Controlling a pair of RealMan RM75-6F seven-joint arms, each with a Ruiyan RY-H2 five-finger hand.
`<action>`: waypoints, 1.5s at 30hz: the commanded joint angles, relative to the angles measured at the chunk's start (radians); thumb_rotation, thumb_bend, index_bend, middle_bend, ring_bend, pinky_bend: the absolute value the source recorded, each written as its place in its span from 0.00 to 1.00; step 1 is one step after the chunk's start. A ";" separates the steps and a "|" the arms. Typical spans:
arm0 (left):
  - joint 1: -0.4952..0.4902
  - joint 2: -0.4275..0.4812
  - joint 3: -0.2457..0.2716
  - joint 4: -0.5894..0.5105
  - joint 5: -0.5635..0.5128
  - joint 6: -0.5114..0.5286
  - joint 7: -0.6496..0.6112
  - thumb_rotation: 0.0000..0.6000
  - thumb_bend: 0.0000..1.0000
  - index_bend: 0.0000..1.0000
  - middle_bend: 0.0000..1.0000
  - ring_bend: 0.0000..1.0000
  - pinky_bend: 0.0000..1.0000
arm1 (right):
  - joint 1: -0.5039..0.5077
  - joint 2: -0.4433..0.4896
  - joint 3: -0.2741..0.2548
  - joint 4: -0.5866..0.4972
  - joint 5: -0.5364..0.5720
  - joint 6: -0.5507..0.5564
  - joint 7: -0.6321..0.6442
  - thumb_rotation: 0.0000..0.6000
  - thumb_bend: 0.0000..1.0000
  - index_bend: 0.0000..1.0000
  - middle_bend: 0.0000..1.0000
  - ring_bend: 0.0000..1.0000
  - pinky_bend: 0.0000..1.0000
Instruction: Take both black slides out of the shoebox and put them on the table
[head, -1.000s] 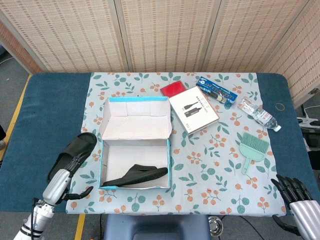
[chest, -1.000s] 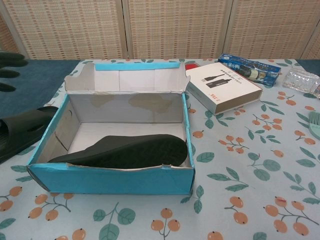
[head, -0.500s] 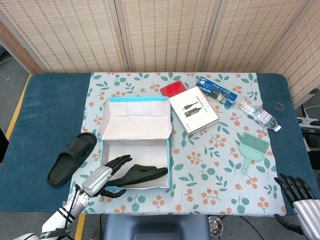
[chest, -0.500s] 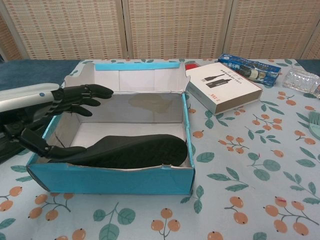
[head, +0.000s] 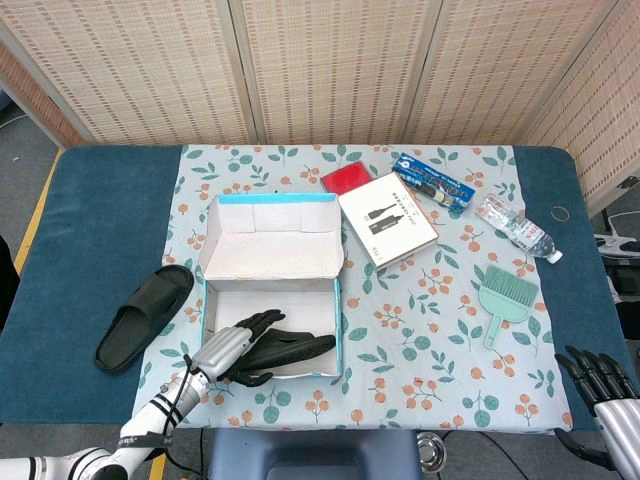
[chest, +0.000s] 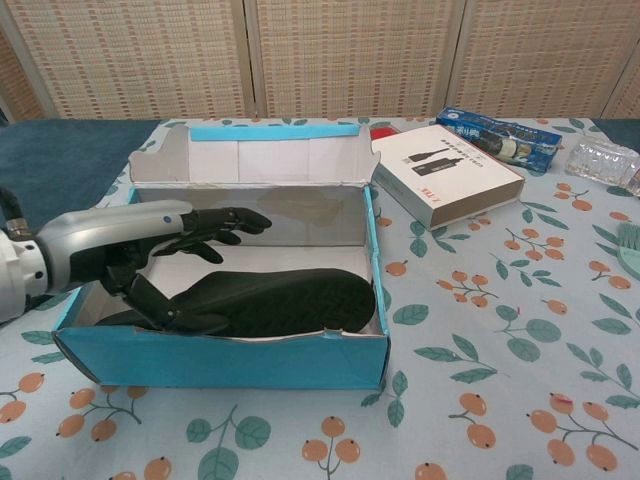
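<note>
Woven screens (head: 330, 60) stand behind a blue table (head: 90, 230) with a leaf-and-berry cloth (head: 420, 330) spread over its middle.

On the cloth sits the open shoebox (head: 270, 300), blue on the outside, its lid folded up at the back. One black slide (chest: 270, 300) lies inside, along the front wall. The left hand (chest: 160, 255) reaches into the box from the left, right over the near end of that slide. Its fingers (chest: 225, 222) stretch out above the slide and the thumb hooks low beside it, touching or almost touching (the pictures do not show a real grip). The fingers are spread apart and nothing sits in the hand.

The other slide (head: 143, 318) is out of the box. It lies partly on the bare blue table and partly on the left edge of the cloth, near the box.

The right hand (head: 600, 378) shows only at the bottom right corner of the head view, well away from the box. Its dark fingers point up, a little apart, and it holds nothing.

Behind the box lie a white booklet box (head: 387, 219), a red card (head: 346, 178) and a blue packet (head: 433, 180). Farther right are a plastic bottle (head: 518, 228) and a green brush (head: 504, 300).
</note>
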 joint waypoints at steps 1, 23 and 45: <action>-0.063 -0.048 0.004 0.035 -0.132 -0.003 0.144 1.00 0.31 0.03 0.00 0.00 0.16 | 0.001 0.001 0.000 0.001 -0.001 0.000 0.003 0.93 0.14 0.00 0.00 0.00 0.00; -0.146 -0.125 0.089 0.035 -0.268 0.204 0.443 1.00 0.57 0.57 0.48 0.26 0.21 | 0.001 0.002 0.002 0.000 0.010 -0.006 0.003 0.93 0.14 0.00 0.00 0.00 0.00; 0.053 -0.287 0.186 0.396 0.381 0.599 0.430 1.00 0.59 0.52 0.41 0.26 0.33 | 0.006 0.000 -0.004 -0.012 0.005 -0.028 -0.022 0.93 0.14 0.00 0.00 0.00 0.00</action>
